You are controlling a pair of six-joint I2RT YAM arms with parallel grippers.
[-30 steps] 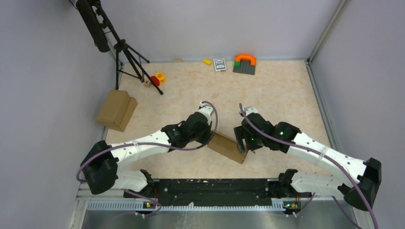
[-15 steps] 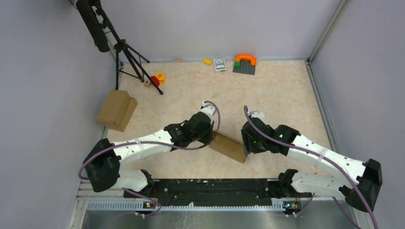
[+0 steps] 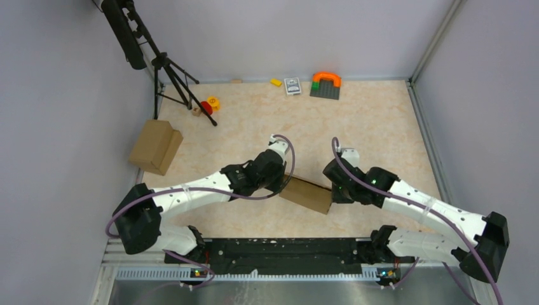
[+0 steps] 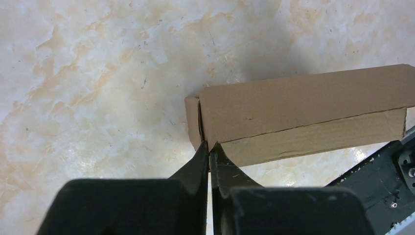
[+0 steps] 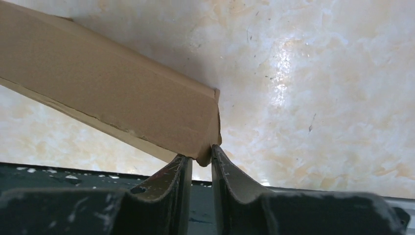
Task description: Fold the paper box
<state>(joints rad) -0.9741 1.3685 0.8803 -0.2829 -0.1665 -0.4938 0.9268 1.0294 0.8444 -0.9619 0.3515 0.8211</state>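
While the box [image 3: 307, 194] lies on the bench [image 3: 375, 127] between the two arms, the left hand [image 4: 209, 149] is pinched almost fully closed on a thin cardboard edge at the box's near corner. The right hand [image 5: 199, 159] is narrowed onto the flap corner at the opposite end.

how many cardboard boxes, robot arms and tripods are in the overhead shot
cardboard boxes: 2 (paper box, bigger carton)
robot arms: 2 (left arm, right arm)
tripods: 1 (tripod)
total: 5
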